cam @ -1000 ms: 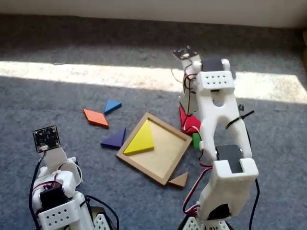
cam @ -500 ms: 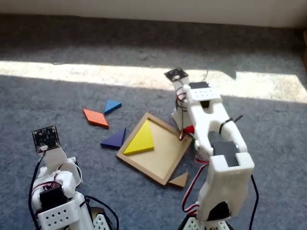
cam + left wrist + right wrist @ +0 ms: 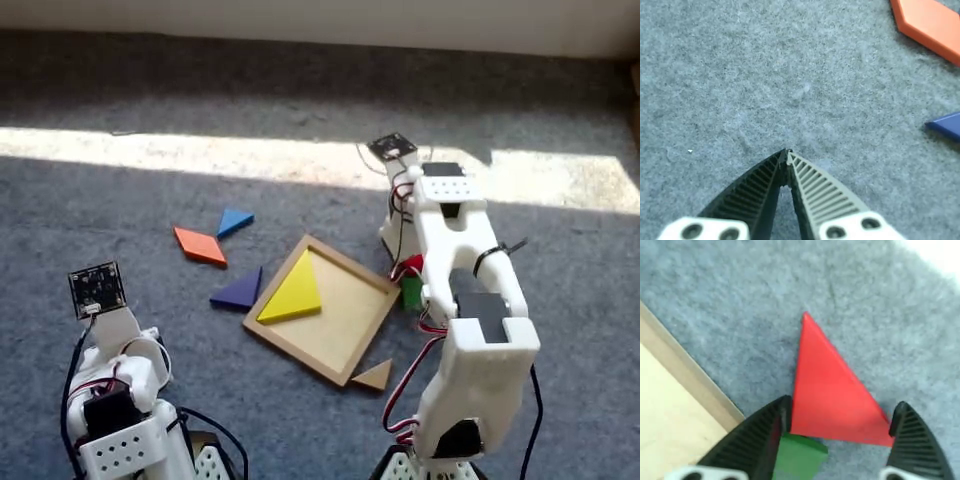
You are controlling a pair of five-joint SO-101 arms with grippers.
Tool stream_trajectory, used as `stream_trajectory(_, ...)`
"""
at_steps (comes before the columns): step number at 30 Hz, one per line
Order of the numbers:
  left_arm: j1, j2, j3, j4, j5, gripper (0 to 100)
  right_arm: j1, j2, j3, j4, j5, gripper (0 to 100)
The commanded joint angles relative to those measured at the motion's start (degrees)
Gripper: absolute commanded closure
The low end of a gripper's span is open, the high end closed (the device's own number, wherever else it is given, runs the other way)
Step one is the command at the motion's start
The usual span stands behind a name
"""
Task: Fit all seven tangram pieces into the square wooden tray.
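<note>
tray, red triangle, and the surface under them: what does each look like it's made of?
Tray: pale, light-toned wood, probably unfinished; matte tan floor with a raised rim.
Red triangle: painted wood or plastic, cannot tell which; flat even colour, crisp edges, low sheen.
Surface: grey short-pile carpet; its fuzzy, mottled fibres show clearly up close.

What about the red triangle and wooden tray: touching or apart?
Apart. Right wrist view shows carpet between the red triangle and the wooden tray.
</note>
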Motion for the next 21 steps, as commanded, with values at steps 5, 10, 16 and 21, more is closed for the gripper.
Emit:
stream_trajectory(5, -0.66, -1.45, 0.66, -1.05, 0.0, 99, -0.75, -0.84, -8.75, 8.04, 10.81, 68.8)
stream_trajectory(10, -0.66, -1.45, 0.66, -1.05, 0.0, 99, -0.66, -0.75, -5.14, 7.78, 18.37, 68.8)
stream_trajectory(16, -0.66, -1.45, 0.66, -1.05, 0.0, 99, -0.48, -0.66, -1.54, 3.74, 20.92, 68.8)
stream_trajectory(21, -0.66, -1.45, 0.66, -1.05, 0.0, 99, -0.57, -0.66, 1.19, 2.07, 21.19, 68.8)
